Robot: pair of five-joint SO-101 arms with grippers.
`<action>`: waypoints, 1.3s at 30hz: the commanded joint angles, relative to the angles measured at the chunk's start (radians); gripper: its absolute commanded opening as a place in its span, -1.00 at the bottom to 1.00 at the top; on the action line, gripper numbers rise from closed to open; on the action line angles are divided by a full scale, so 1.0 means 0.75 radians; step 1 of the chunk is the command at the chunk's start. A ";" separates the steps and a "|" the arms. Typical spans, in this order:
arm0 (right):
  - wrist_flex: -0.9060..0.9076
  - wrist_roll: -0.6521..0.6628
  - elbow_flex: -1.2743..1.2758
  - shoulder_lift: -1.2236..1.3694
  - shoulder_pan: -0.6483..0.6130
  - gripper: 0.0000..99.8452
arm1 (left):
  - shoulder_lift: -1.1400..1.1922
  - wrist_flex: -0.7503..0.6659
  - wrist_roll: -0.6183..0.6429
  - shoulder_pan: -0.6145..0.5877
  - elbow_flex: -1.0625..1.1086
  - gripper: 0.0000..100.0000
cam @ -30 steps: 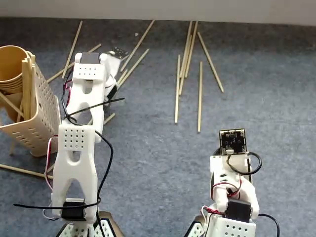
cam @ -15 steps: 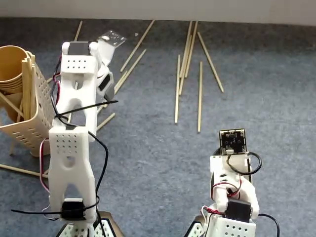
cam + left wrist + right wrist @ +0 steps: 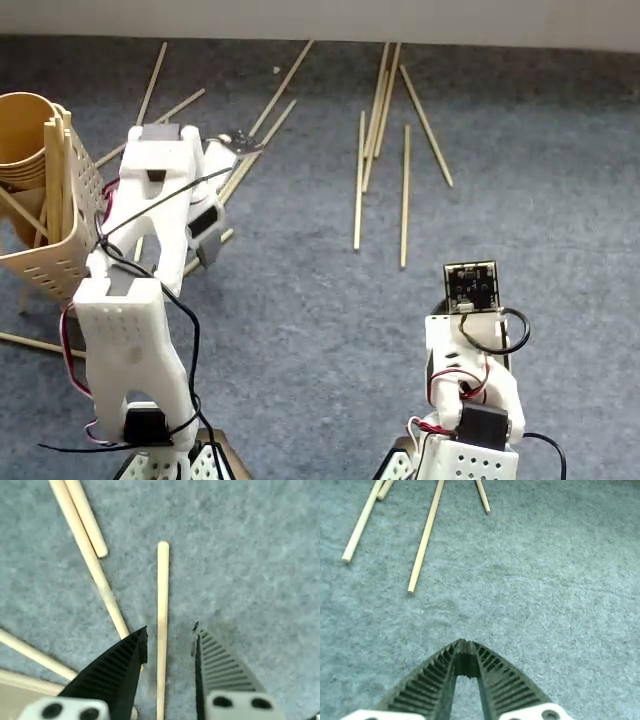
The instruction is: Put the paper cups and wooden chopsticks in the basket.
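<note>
- My left claw (image 3: pixel 169 636) is spread, its tips low over the grey carpet (image 3: pixel 250 555).
- One wooden chopstick (image 3: pixel 163 590) runs lengthwise through the gap between my two fingers, its far end reaching past the tips. I cannot tell whether either finger touches it.
- Two more sticks (image 3: pixel 82 527) lie side by side just next to it, slanting.
- My right claw (image 3: pixel 466 652) is pressed together, gripping nothing, with a long chopstick (image 3: pixel 425 536) well ahead of it.
- The basket (image 3: pixel 80 255) stands beside my left arm, with stacked paper cups (image 3: pixel 25 140) inside.
- Loose chopsticks (image 3: pixel 360 180) lie scattered across the far carpet.
</note>
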 commanded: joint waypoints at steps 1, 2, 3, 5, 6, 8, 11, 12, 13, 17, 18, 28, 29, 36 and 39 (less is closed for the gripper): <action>-0.019 -0.006 0.187 -0.001 -0.007 -0.98 | -0.081 -0.141 -0.010 -0.011 0.066 -0.72; -0.019 -0.006 0.187 -0.001 -0.007 -0.98 | -0.081 -0.158 -0.010 -0.009 0.085 -0.72; -0.019 -0.006 0.187 -0.001 -0.007 -0.98 | -0.081 -0.174 -0.010 -0.007 0.103 -0.72; -0.019 -0.006 0.187 -0.001 -0.007 -0.98 | -0.081 -0.196 -0.010 -0.003 0.140 -0.73; -0.019 -0.006 0.187 -0.001 -0.007 -0.98 | -0.081 -0.200 -0.010 -0.003 0.154 -0.73; -0.019 -0.006 0.187 -0.001 -0.007 -0.98 | -0.081 -0.207 -0.010 -0.003 0.171 -0.76; -0.019 -0.006 0.187 -0.001 -0.007 -0.98 | -0.091 -0.196 -0.010 -0.003 0.154 -1.00; -0.019 -0.006 0.187 -0.001 -0.007 -0.98 | -0.093 -0.194 -0.010 -0.003 0.134 -0.98; -0.019 -0.006 0.187 -0.001 -0.007 -0.98 | -0.093 -0.192 -0.008 0.001 0.099 -0.98; -0.019 -0.006 0.187 -0.001 -0.007 -0.98 | -0.091 -0.014 -0.002 0.044 -0.126 -0.99; -0.019 -0.006 0.187 -0.001 -0.007 -0.98 | -0.085 0.039 0.000 0.062 -0.202 -0.99; -0.019 -0.006 0.187 -0.001 -0.007 -0.98 | 0.013 0.031 0.145 0.259 -0.686 -0.99; -0.019 -0.006 0.187 -0.001 -0.007 -0.98 | 0.058 0.010 0.170 0.269 -0.725 -0.99; -0.019 -0.006 0.187 -0.001 -0.007 -0.98 | 0.398 0.141 0.245 0.298 -1.053 -0.73; -0.019 -0.006 0.187 -0.001 -0.007 -0.98 | 0.441 0.315 0.239 0.271 -1.218 -0.50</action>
